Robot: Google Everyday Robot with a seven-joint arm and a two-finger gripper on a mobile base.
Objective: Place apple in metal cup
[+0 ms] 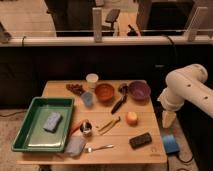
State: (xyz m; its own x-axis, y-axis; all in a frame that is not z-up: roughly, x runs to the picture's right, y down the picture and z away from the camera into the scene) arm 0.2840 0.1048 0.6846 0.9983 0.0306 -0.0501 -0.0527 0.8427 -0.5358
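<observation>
The apple (131,118), yellow-orange, lies on the wooden table (145,150) right of centre. The metal cup (86,128) stands upright near the table's front middle, left of the apple and beside the green tray. My white arm (186,89) reaches in from the right. Its gripper (168,120) hangs pointing down just off the table's right edge, to the right of the apple and apart from it. It holds nothing that I can see.
A green tray (30,142) with a blue sponge (52,121) fills the left side. An orange bowl (105,92), purple bowl (139,90), white cup (92,80) and blue cup (87,98) stand at the back. A black utensil (120,103), yellow utensil (109,125), black block (140,140) and fork (100,148) lie around the apple and cup.
</observation>
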